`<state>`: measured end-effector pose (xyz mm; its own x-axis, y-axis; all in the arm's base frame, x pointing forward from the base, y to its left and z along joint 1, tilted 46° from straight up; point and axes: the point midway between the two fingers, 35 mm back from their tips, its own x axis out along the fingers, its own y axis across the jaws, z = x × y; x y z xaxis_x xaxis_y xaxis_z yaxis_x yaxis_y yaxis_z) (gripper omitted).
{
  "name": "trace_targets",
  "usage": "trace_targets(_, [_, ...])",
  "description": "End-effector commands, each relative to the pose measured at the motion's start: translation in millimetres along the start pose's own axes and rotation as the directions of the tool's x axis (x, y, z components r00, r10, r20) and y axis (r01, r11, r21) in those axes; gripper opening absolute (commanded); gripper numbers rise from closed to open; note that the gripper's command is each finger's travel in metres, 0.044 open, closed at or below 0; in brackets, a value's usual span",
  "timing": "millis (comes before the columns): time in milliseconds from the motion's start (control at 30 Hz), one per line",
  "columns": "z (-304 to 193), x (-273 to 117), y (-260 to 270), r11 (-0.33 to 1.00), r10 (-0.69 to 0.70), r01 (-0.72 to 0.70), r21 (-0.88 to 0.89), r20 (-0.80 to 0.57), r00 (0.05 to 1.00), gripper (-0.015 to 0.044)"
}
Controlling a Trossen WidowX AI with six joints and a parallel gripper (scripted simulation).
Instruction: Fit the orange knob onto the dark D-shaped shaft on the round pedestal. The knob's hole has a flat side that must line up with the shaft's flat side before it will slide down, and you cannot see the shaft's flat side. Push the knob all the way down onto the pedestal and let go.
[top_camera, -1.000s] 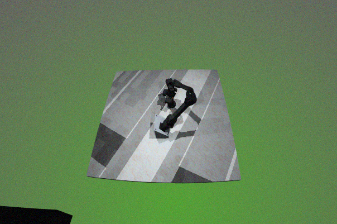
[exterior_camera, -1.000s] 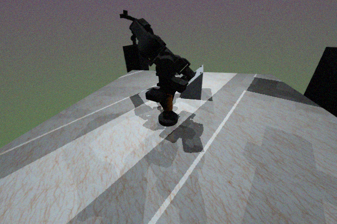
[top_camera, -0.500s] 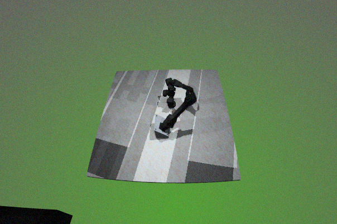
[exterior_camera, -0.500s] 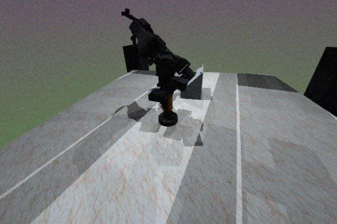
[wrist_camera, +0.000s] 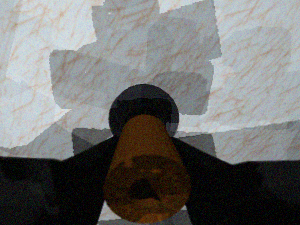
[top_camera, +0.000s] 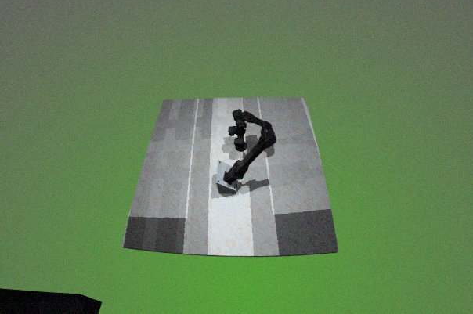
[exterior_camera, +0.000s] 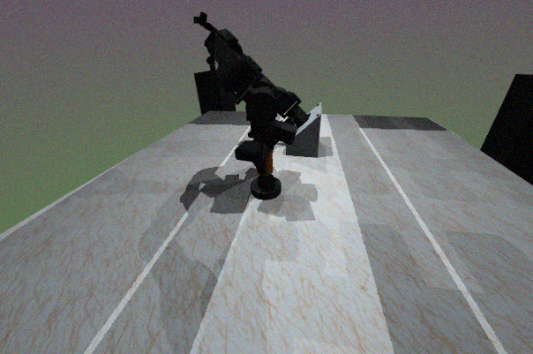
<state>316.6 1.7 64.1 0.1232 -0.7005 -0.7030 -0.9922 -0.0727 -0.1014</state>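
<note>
The orange knob [exterior_camera: 268, 163] [wrist_camera: 146, 141] is a tall cylinder with a dark hollow in the end nearest the wrist camera. My gripper [exterior_camera: 266, 160] [wrist_camera: 144, 141] is shut on it, with a black finger on each side in the wrist view. The knob is upright over the round dark pedestal [exterior_camera: 266, 192] [wrist_camera: 142, 92]. In the exterior view a short dark length of the shaft [exterior_camera: 266, 180] shows between the knob's lower end and the pedestal. Whether the shaft's tip is inside the knob is hidden, and so is its flat side. The top view shows no knob clearly.
The black arm [top_camera: 254, 154] [exterior_camera: 229, 61] reaches from its base by a pale angled plate [top_camera: 222, 171] [exterior_camera: 317, 114]. Overlapping shadows fall around the pedestal on the striped marble-like table [top_camera: 229, 229] [exterior_camera: 309, 306]. A dark block [exterior_camera: 514, 125] stands beyond the table at right.
</note>
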Motion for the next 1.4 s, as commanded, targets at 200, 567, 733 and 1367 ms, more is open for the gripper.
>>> trace_targets(200, [1.0,2.0,0.8,1.0,-0.005,0.005,-0.005,0.002,1.0,0.0])
trace_targets(567, [0.1,-3.4,-0.7,1.0,-0.005,0.005,-0.005,0.002,1.0,0.0])
trace_targets(733, [0.0,-3.8,-1.4,0.992,-0.005,0.005,-0.129,0.002,1.0,0.0])
trace_targets(1367, [0.6,-1.4,-4.4,0.977,-0.005,0.005,-0.213,0.002,1.0,0.0])
